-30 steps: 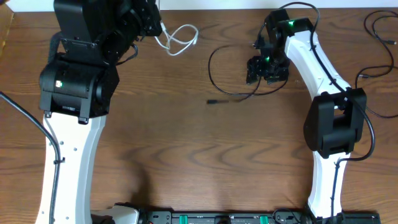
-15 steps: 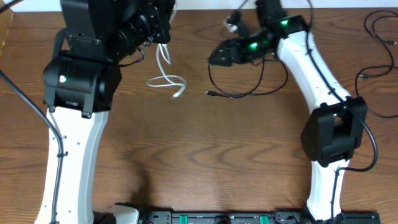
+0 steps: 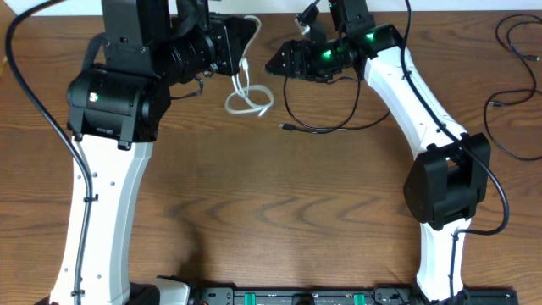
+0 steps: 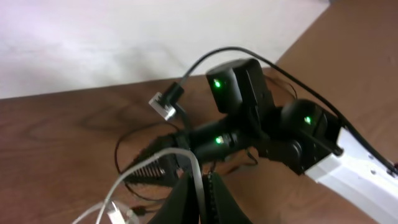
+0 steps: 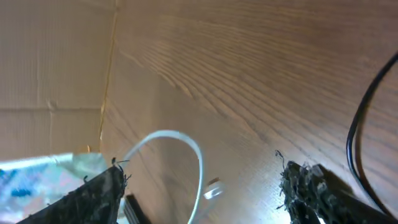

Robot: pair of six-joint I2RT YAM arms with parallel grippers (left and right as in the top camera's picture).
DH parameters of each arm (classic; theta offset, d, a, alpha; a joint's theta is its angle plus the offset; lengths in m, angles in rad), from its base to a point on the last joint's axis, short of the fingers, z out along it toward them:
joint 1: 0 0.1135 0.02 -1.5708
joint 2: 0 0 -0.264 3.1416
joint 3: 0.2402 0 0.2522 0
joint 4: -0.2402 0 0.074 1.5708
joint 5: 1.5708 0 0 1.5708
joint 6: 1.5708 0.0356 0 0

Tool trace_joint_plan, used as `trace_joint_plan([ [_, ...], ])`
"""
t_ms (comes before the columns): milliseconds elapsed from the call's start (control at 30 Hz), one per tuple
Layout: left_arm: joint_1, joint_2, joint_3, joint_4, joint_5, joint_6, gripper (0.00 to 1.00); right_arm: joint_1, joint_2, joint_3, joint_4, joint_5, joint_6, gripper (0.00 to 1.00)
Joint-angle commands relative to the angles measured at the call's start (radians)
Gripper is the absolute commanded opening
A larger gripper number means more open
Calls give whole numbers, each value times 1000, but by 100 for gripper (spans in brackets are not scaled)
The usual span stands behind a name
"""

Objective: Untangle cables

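hanging from the left jaws, the white cable (image 3: 245, 85) drops toward the desk (image 3: 279, 220) and ends in a small bunch of loops near the far edge. the overhead view does not settle whether these loops rest on the surface or sit just above it. in the left wrist view the left jaws are together, clamped on the white cable, which passes between them and curves away to the lower left.

the black cable (image 3: 326, 129) lies on the desk as one large open loop, right of the white loops and not touching them. its small plug (image 3: 288, 127) lies at the loop's left end, near the white loops.

the right jaws are raised over the upper left part of the black loop and point toward the white cable. they are spread wide apart and hold nothing. in the right wrist view a curve of the white cable shows between the two tips, touching neither, and a stretch of black cable runs along the right edge.

the left arm (image 3: 106, 195) and the right arm (image 3: 406, 93) reach in from the near edge. further black cables (image 3: 512, 38) lie at the desk's right edge, well apart from the rest.
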Motion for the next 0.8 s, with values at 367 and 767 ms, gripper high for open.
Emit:
trace_joint_plan([
  [367,2,84,0,-72,171,179,7,45,38,-5,-87,19,61,79],
  [767,0,214,-3,-399,-8,361,7,-47,42,-6,-221,198,-61,79],
])
